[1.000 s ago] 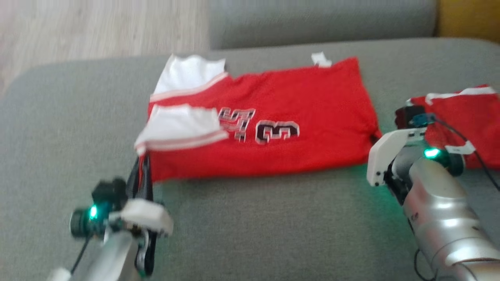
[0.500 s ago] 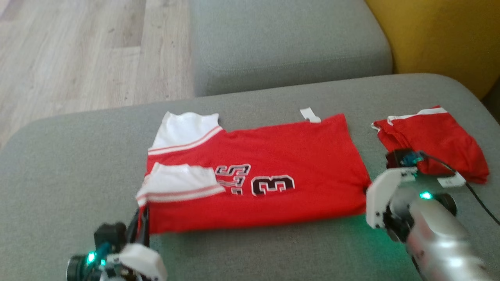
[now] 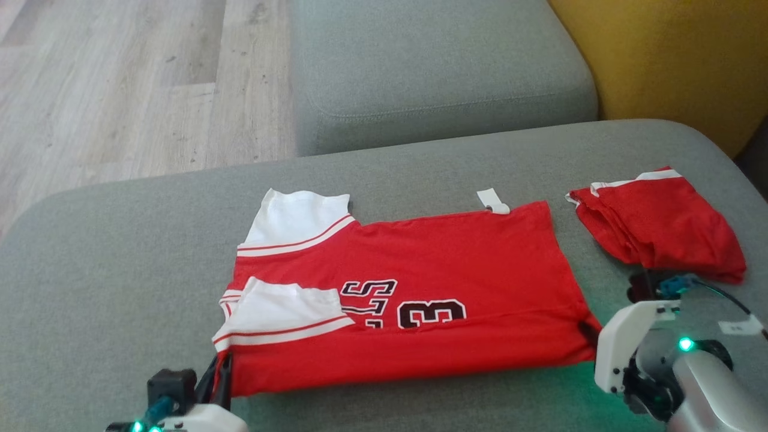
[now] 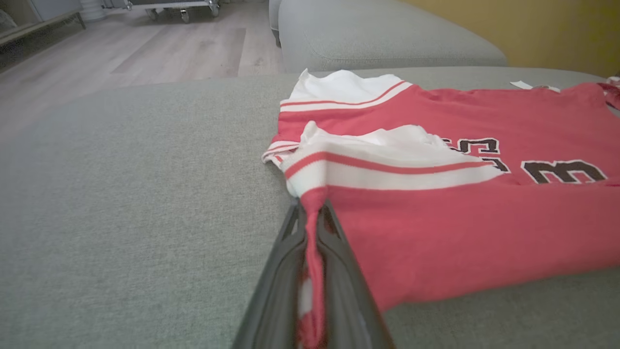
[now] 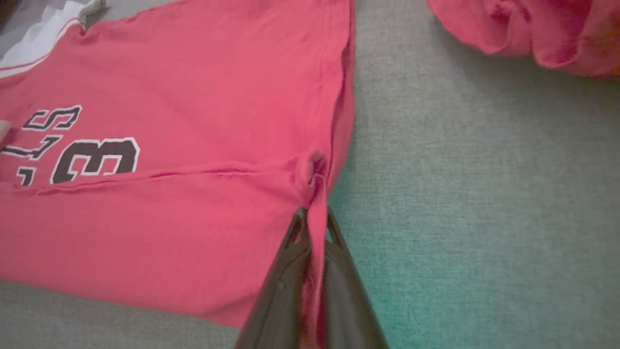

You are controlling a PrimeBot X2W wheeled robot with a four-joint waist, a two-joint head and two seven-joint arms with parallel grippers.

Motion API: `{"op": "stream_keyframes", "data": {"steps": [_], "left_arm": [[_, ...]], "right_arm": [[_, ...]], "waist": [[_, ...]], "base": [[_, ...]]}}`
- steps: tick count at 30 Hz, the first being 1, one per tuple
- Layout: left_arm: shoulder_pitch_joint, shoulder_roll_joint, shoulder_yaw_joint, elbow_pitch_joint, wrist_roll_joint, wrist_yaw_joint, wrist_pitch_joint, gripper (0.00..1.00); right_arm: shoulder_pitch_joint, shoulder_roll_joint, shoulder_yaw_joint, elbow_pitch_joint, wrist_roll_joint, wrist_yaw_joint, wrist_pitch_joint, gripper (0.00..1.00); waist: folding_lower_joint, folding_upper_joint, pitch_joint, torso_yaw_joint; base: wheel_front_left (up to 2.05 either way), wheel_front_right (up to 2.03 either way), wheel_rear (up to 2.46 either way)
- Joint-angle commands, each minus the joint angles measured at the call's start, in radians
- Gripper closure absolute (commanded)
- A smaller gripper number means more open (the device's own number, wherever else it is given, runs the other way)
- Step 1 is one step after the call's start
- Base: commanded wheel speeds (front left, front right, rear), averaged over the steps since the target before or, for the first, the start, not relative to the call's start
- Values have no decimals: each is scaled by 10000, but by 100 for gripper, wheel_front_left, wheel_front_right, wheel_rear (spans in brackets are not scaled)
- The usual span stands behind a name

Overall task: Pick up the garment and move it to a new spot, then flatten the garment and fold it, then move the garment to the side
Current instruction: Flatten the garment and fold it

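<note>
1. L gripper: near left; jaws pinched tight on near-left corner of red jersey, just below white sleeve.
2. Red jersey: centre of grey cushion, lying flat; near strip folded over lower part of "3" print; white tag at far edge.
3. R gripper: near right; jaws clamped on jersey's near-right corner.
4. 2nd red garment: far right, bunched, apart from jersey.

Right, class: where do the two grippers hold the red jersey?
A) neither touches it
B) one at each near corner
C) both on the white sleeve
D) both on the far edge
B: the left gripper pinches the red jersey at its near left corner, the right gripper at the near right.
</note>
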Motion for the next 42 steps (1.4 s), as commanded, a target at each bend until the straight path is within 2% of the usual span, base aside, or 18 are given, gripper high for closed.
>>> {"op": "stream_keyframes", "data": {"steps": [1, 2, 3, 4, 5, 10, 13, 18, 24, 29, 32, 33, 39, 42], "left_arm": [[-396, 300, 310, -405, -32, 132, 102, 100], [-375, 307, 300, -454, -68, 154, 245, 100], [-359, 310, 283, -496, -107, 168, 403, 77], [-356, 316, 261, -569, -120, 191, 523, 12], [-367, 328, 258, -655, -118, 237, 596, 0], [-612, 371, 484, -1191, -15, 618, 283, 0], [-893, 371, 692, -1525, 103, 751, -458, 0], [-1262, 166, 960, -2183, 110, 316, -1981, 0], [-1508, -339, 1729, -2779, 135, 43, -2191, 0], [-2268, -143, 1820, -2326, 502, -334, -2184, 0], [-3245, 339, 1638, -1623, 678, -698, -1509, 0], [-3245, 339, 1638, -1623, 678, -698, -1509, 0], [-5864, 1545, 786, 216, 870, -2027, 937, 0], [-7067, 2048, 240, 1113, 577, -2266, 2248, 0]], "right_arm": [[-177, -115, -171, -620, -165, -7, -130, 96], [-72, -44, -344, -803, -263, -7, -208, 0], [21, 57, -532, -992, -339, -7, -310, 0], [103, 170, -736, -1192, -404, -7, -445, 0], [173, 276, -937, -1401, -497, -7, -607, 0], [431, 775, -1783, -2640, -1222, -7, -1944, 0], [550, 1153, -2427, -3343, -1777, -7, -2950, 0], [925, 1856, -2931, -4360, -2399, -7, -4910, 0], [1401, 2130, -2413, -4389, -2262, -7, -6589, 0], [1101, 2136, -1915, -4175, -2040, -7, -6998, 0], [744, 2137, -1842, -4218, -1948, -7, -7077, 0], [744, 2137, -1842, -4218, -1948, -7, -7077, 0], [-50, 2138, -1524, -4347, -1730, -7, -7162, 0], [-371, 2138, -1419, -4379, -1698, -7, -7194, 0]], "waist": [[1, -1, 44, -11], [1, -1, 70, -13], [1, -1, 97, -13], [1, -1, 128, -7], [1, -1, 160, 1], [1, -1, 340, 44], [1, -1, 455, 64], [1, -1, 604, 18], [1, -1, 931, -189], [1, -1, 1377, -460], [1, -1, 1908, -650], [1, -1, 1908, -650], [1, -1, 3150, -1134], [1, -1, 3634, -1368]], "base": [[0, 0, 0], [0, 0, 0], [0, 0, 0], [0, 0, 0], [0, 0, 0], [0, 0, 0], [0, 0, 0], [0, 0, 0], [0, 0, 0], [0, 0, 0], [0, 0, 0], [0, 0, 0], [0, 0, 0], [0, 0, 0]]}}
